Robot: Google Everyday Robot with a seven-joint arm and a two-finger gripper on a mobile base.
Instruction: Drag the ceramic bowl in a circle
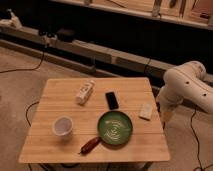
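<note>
Pincer (pixel 165 113): at the lower end of the smooth white arm (pixel 186 84), hanging just off the bench's right edge, apart from every item. Whether it is released or clenched cannot be told.

Bench (pixel 137 90): square top of pale wooden planks.

Items, one of each:
- Flat white block (pixel 146 111), near the right edge.
- Ceramic bowl (pixel 115 127), round, shallow, green with pale swirls, near the front edge, right of centre.
- Flat black phone (pixel 111 100), at centre.
- Reddish-brown oblong object (pixel 90 145), at the bowl's front-left rim; contact cannot be told.
- White bottle (pixel 85 91), lying toward the rear-left corner.
- Round white cup (pixel 62 126), near the left edge.

Room: beige floor (pixel 20 95) with black cables (pixel 30 67); dark shelving (pixel 125 30) behind.
</note>
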